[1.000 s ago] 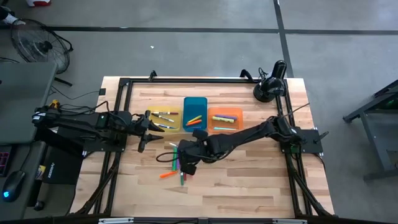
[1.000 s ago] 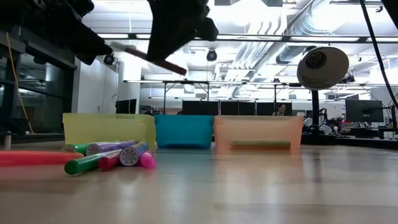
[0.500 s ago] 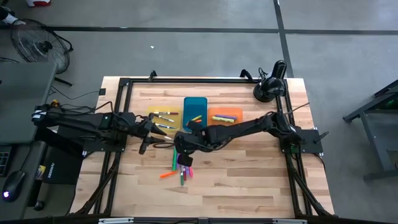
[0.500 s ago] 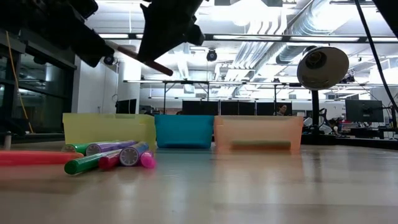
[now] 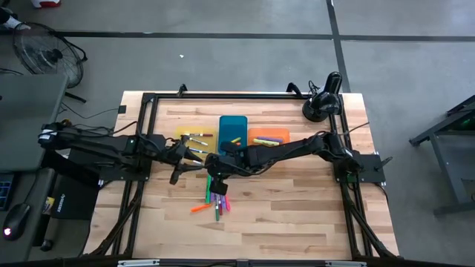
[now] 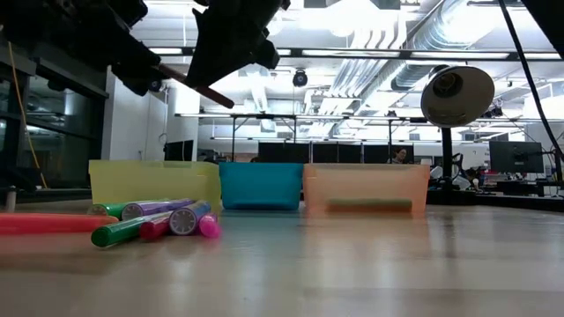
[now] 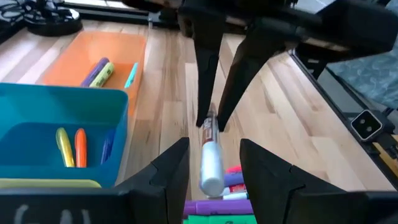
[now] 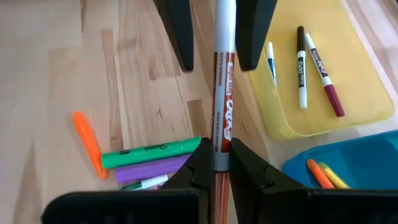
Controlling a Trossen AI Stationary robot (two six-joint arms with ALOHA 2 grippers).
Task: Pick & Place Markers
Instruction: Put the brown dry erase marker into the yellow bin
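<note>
Carried leftward since a moment ago, the white red-banded marker (image 8: 222,93) now hangs above the table beside the yellow tray (image 5: 194,135), clamped in the right gripper (image 5: 213,165), its far end between the spread fingers of the left gripper (image 5: 191,153), with loose markers (image 5: 214,202) below.

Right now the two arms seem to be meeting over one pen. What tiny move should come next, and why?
Probably the left gripper should close. The right gripper clamps one end of the red and white marker, held in the air, and the left gripper's open fingers sit either side of its other end, beside the yellow tray that already holds similar markers.
</note>
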